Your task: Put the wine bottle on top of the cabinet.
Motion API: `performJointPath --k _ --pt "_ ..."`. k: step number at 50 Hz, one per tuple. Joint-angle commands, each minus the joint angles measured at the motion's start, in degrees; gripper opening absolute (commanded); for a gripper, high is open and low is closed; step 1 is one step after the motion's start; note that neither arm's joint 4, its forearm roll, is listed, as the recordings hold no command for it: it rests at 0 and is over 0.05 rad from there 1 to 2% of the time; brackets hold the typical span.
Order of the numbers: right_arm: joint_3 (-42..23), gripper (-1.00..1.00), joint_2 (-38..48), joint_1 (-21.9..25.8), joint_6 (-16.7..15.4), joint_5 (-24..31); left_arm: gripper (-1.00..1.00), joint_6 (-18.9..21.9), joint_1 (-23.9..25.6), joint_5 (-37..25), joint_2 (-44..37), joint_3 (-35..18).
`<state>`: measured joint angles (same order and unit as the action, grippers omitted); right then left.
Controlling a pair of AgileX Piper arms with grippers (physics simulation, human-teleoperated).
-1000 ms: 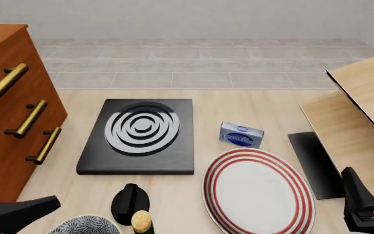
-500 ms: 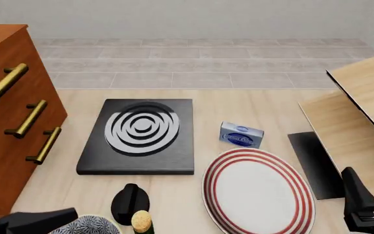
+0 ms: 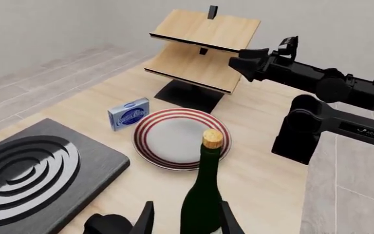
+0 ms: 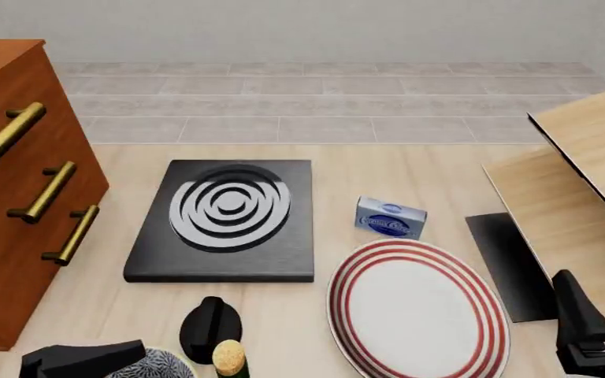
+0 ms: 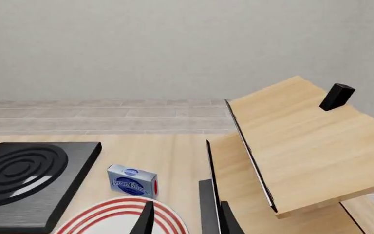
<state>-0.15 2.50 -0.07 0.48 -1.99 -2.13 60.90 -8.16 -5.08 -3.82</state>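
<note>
While the left wrist cam looks along the left gripper (image 3: 185,222), its jaws sit spread, still short of the wine bottle (image 3: 202,195), which stands upright on the desk (image 3: 258,175) just near of the striped plate (image 3: 177,141). Front view: only the bottle's cork top shows at the near edge, beside a black knob (image 4: 210,325), with the cabinet (image 4: 13,197) far left. Right wrist cam: the right gripper (image 5: 185,219) has its jaws spread, nothing between them.
</note>
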Motion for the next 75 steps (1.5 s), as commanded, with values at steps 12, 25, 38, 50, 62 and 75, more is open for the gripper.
performJointPath --k 12,25,38,50,62,75 --pt "0.0 1.0 0.0 0.0 0.0 0.0 1.0 -0.8 0.6 8.8 -7.2 2.6" --pt "0.0 1.0 0.0 0.0 0.0 0.0 1.0 -1.4 1.2 14.8 -12.9 3.5" --pt "0.0 1.0 0.0 0.0 0.0 0.0 1.0 -2.1 2.0 21.4 -19.6 3.8" --pt "0.0 1.0 0.0 0.0 0.0 0.0 1.0 -2.9 2.7 28.0 -26.6 3.8" --pt "0.0 1.0 0.0 0.0 0.0 0.0 1.0 -3.4 3.4 34.2 -33.3 3.8" --pt "0.0 1.0 0.0 0.0 0.0 0.0 1.0 -4.0 4.4 42.2 -42.1 3.8"
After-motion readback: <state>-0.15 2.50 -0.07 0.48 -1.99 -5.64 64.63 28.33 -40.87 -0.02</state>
